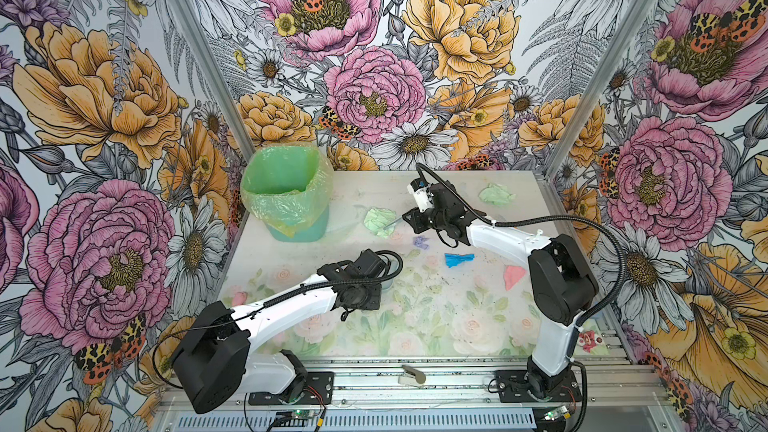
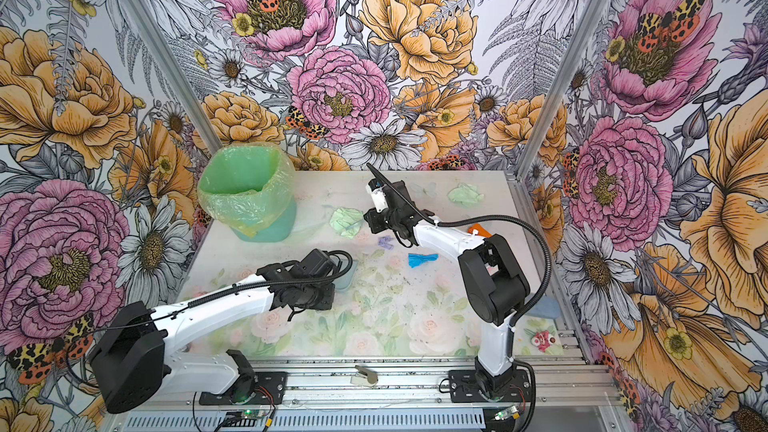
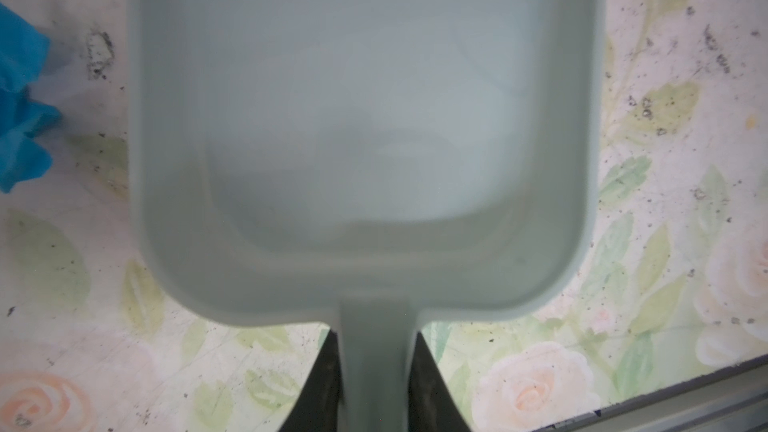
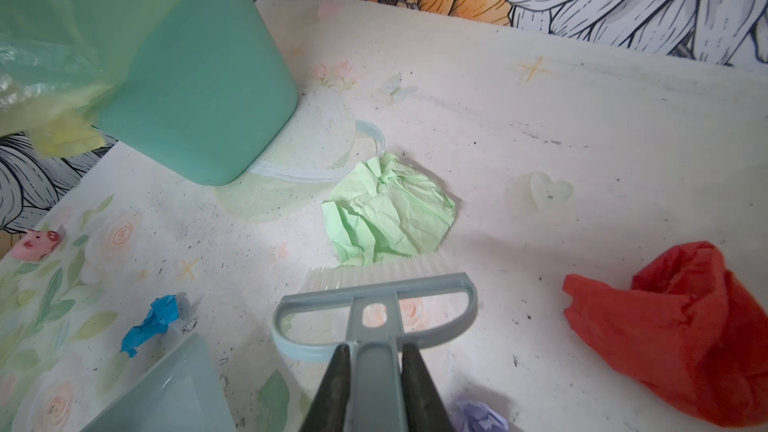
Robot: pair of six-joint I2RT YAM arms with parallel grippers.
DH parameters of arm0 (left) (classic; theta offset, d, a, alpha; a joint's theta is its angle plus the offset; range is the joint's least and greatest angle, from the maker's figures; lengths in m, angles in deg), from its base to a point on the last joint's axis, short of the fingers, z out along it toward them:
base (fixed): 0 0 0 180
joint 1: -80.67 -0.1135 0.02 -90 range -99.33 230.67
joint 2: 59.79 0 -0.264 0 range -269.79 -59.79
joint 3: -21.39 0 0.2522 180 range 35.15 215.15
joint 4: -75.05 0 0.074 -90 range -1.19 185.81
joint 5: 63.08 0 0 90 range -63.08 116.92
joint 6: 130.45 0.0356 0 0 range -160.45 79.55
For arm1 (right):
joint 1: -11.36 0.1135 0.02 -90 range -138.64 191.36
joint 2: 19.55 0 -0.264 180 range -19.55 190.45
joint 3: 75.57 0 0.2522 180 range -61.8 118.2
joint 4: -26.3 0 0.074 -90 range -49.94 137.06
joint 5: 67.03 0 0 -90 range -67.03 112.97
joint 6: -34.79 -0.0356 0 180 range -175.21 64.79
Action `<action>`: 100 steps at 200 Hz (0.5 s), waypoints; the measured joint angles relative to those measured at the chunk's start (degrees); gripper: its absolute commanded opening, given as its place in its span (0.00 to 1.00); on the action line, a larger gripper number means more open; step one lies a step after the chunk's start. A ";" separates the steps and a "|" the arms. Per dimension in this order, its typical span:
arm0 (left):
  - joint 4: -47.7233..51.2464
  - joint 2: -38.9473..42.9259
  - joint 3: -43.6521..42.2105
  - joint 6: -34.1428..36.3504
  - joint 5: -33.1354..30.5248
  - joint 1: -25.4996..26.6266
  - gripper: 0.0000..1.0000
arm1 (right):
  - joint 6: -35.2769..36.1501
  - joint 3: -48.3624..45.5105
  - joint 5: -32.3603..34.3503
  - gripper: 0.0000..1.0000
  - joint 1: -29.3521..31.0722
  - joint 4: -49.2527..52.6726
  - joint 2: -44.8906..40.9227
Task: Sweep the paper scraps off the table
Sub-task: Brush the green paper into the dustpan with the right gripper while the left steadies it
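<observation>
At mid-table (image 4: 582,118), beside bin (image 4: 199,76): right gripper (image 4: 376,351) pinching brush (image 4: 374,297) handle, bristles touching green scrap (image 4: 388,209). Left gripper (image 3: 376,338) clamped on dustpan (image 3: 365,118) handle, pan empty, blue scrap (image 1: 459,260) nearby. Sweeping barely begun, by the look. Next move: drag green scrap toward pan mouth, bristles kept low.

light: bright, even | shadows: soft on table (image 1: 419,297) | blur: dustpan (image 3: 365,118) out of focus, left wrist | top views: sharp

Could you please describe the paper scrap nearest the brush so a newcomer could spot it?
Start at the green bin in the table's far left corner. Right of its base lies a crumpled pale green scrap, at the brush's bristles. Its lookalike sits farther right, away from the brush.
</observation>
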 measured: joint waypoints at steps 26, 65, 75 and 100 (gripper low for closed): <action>-0.87 -2.19 0.46 0.48 0.02 -0.31 0.16 | -0.79 1.18 0.79 0.00 0.00 0.59 -0.61; -1.49 -7.06 2.14 2.14 0.02 -1.68 0.16 | -4.02 10.54 4.79 0.00 0.00 1.88 2.89; -1.66 -7.89 2.45 2.62 0.02 -2.23 0.15 | -4.83 13.62 6.12 0.00 0.00 1.86 4.63; -2.45 -9.01 2.95 3.54 0.09 -3.80 0.15 | -6.51 19.82 7.93 0.00 0.02 2.12 9.86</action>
